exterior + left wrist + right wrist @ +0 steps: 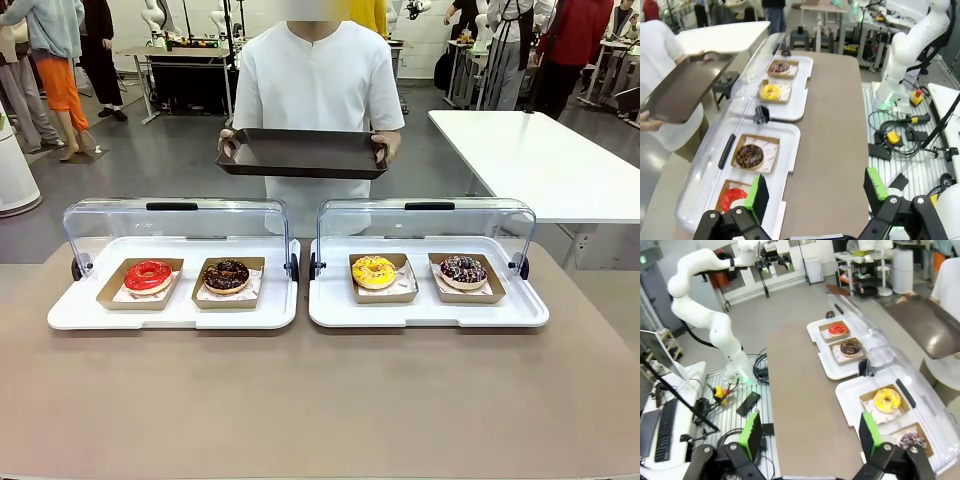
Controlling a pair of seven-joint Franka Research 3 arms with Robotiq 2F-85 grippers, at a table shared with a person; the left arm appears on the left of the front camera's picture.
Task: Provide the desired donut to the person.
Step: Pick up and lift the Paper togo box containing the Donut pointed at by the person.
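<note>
A person (pixel 320 80) in a white shirt stands at the far side holding a dark tray (pixel 300 153) with both hands. On the left white tray (pixel 80 312) lie a red donut (pixel 148 275) and a chocolate donut (pixel 227 274), each in a cardboard holder. The right white tray (pixel 330 310) carries a yellow donut (pixel 374 270) and a dark sprinkled donut (pixel 463 269). My left gripper (pixel 817 192) hangs open above the table's left end, well away from the red donut (pixel 732 199). My right gripper (pixel 810 432) hovers open over the table's right end, well away from the yellow donut (pixel 887 399).
Both white trays have clear lids (pixel 175 225) swung up at the back. A white table (pixel 540 160) stands at the right behind. Cables and boxes (pixel 900 140) lie on a slatted platform behind my side. The brown tabletop (pixel 320 400) spreads in front of the trays.
</note>
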